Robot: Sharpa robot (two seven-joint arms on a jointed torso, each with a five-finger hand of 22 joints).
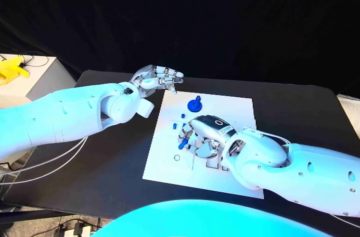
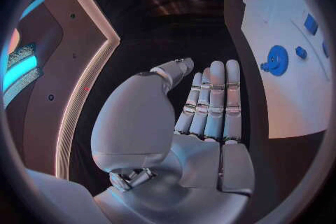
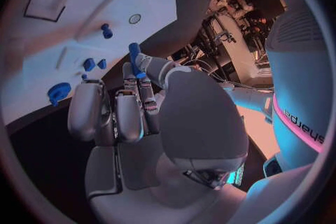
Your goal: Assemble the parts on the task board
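No writing can be read on the white task board [image 1: 232,109] or on the blue parts. In the right wrist view dark letters run along the robot's own body, too bent to read with certainty.

The task board lies in the middle of the black table [image 1: 300,107], its long axis running from near to far and leaning slightly to the right at the far end. A blue gear [image 1: 194,105] lies flat near the board's far left corner. Nearer, two small blue blocks [image 1: 179,126] sit close to the left edge, just beside the right hand.

The right hand [image 1: 204,138] moves well above the board's middle. A long blue peg [image 3: 134,57] is pinched between its thumb and a finger, with the peg's free end pointing out beyond the fingertips toward the board. Its other fingers lie close together and curled inward. A short blue peg [image 3: 106,31] stands on the board farther off, next to a small round hole [image 3: 135,19].

The left hand [image 1: 159,79] hovers off the board's far left corner, over bare table. It holds nothing; the fingers [image 2: 213,95] lie side by side, loosely extended.
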